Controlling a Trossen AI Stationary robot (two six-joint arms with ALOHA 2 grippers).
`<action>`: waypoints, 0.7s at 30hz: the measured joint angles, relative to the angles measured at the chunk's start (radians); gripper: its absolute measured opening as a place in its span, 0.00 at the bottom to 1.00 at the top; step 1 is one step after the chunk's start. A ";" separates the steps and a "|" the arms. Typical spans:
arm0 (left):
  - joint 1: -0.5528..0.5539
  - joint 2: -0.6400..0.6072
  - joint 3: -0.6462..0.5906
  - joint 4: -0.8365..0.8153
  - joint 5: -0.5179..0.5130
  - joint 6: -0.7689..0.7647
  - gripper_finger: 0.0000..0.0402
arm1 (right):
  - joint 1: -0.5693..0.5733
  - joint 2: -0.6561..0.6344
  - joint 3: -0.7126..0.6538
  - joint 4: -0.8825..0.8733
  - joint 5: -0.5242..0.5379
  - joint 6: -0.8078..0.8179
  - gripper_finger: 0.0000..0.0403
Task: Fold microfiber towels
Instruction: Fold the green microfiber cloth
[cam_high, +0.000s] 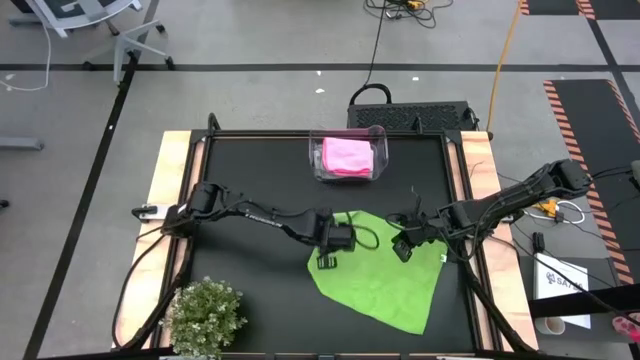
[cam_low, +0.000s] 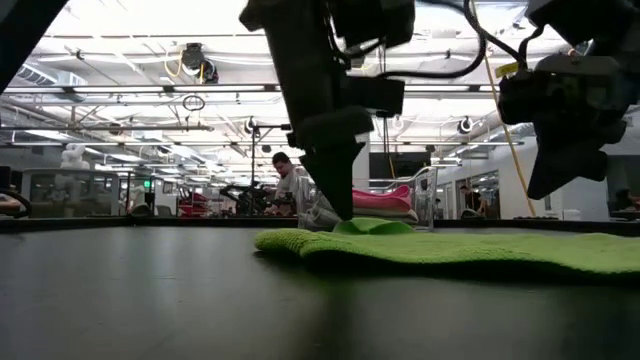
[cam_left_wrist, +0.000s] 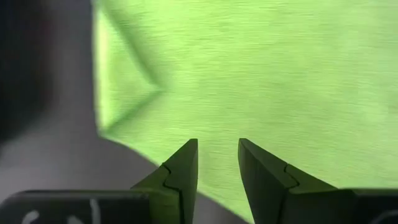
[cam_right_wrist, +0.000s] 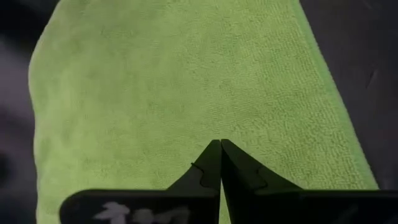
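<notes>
Lime-green microfiber towel (cam_high: 382, 272), spread flat on the black bench top (cam_high: 250, 180) toward its near right corner, one corner turned over on itself beside the left gripper. Left gripper (cam_high: 327, 262) sits low at the towel's left edge; its jaws stand partly apart with green cloth showing in the gap beneath them, and whether they pinch the cloth cannot be told. Right gripper (cam_high: 402, 250) hangs above the towel's far right part, jaws closed tip to tip, holding nothing; in the low view it is clear of the cloth. Bright pink folded microfiber towel (cam_high: 347, 155) lies inside the clear plastic bin (cam_high: 318, 160) at the bench's far edge. Small green bushy plant (cam_high: 205, 315) stands at the near left corner.
</notes>
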 joint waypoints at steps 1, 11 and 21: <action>-0.015 0.000 0.000 0.000 0.001 -0.005 0.29 | -0.002 0.000 0.000 0.000 0.000 -0.002 0.00; -0.108 -0.006 -0.168 0.211 -0.024 -0.132 0.29 | -0.008 0.000 0.000 0.019 -0.006 -0.002 0.00; -0.190 -0.005 -0.193 0.136 0.090 -0.545 0.29 | -0.008 0.000 0.001 0.113 -0.007 -0.080 0.00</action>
